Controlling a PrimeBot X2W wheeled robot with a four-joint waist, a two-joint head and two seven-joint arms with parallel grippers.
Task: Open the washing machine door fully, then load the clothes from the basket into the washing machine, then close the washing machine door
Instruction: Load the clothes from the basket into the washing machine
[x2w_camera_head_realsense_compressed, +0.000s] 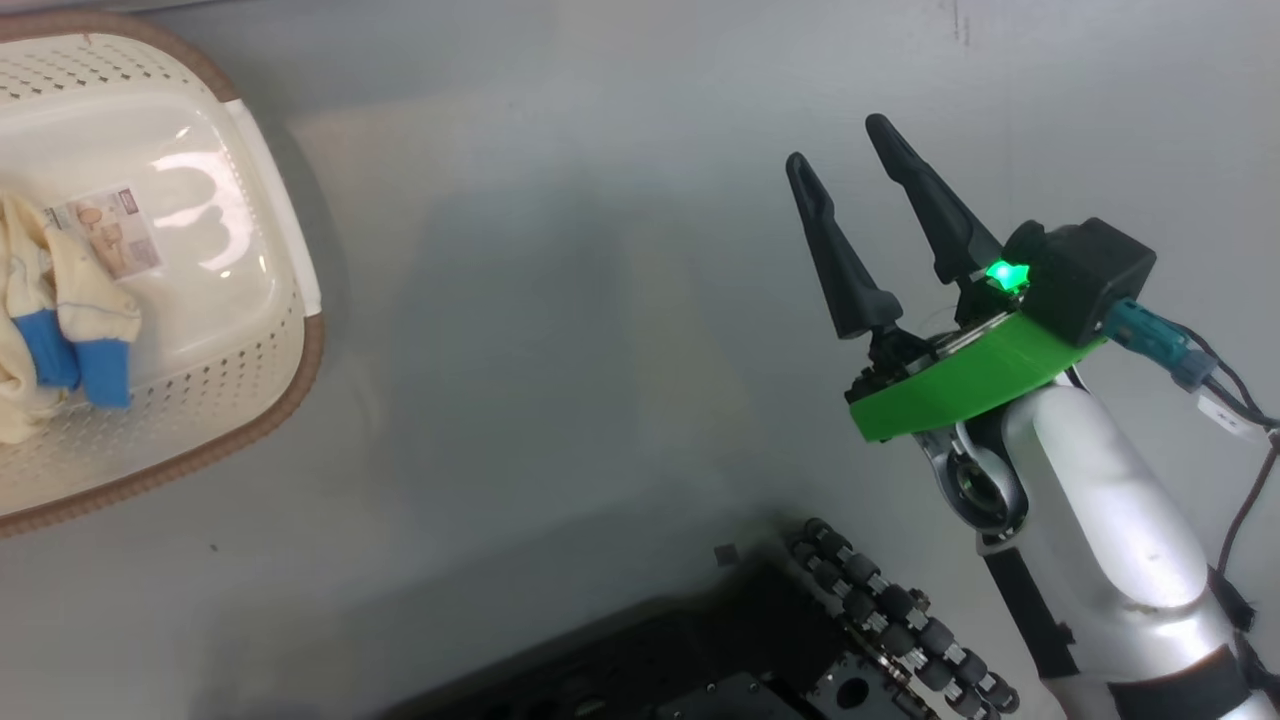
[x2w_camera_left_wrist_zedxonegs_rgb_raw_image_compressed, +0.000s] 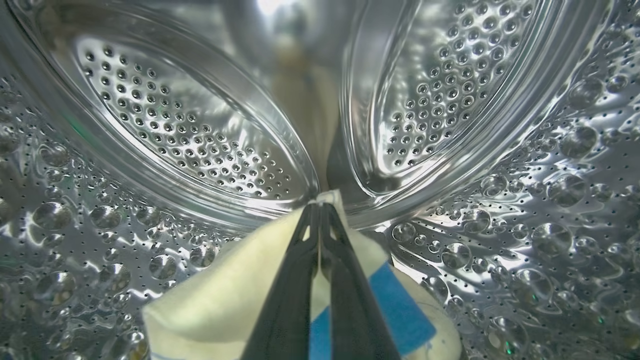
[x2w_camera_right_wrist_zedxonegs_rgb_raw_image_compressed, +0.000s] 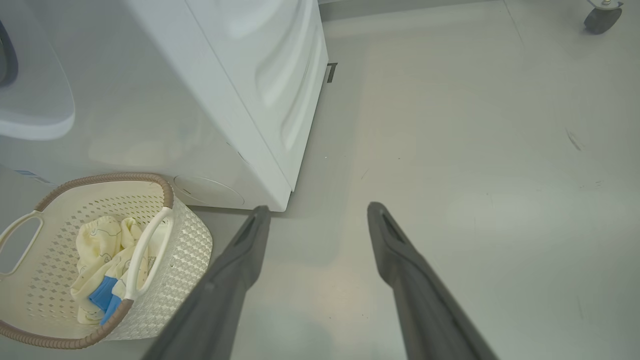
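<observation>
While left gripper (x2w_camera_left_wrist_zedxonegs_rgb_raw_image_compressed: 320, 210) pinches yellow garment (x2w_camera_left_wrist_zedxonegs_rgb_raw_image_compressed: 220, 305) at lower centre, deep inside drum (x2w_camera_left_wrist_zedxonegs_rgb_raw_image_compressed: 200, 140): release low, open fingers wide, so cloth drops clear. Right gripper (x2w_camera_head_realsense_compressed: 838, 141) spread, idle, right of frame. More clothes (x2w_camera_head_realsense_compressed: 60, 300) in basket (x2w_camera_head_realsense_compressed: 310, 350), upper left.

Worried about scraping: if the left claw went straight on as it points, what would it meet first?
Likely the steel drum, at the strip between two perforated panels beyond the left claw, shut on a yellow garment; depth unclear.
</observation>
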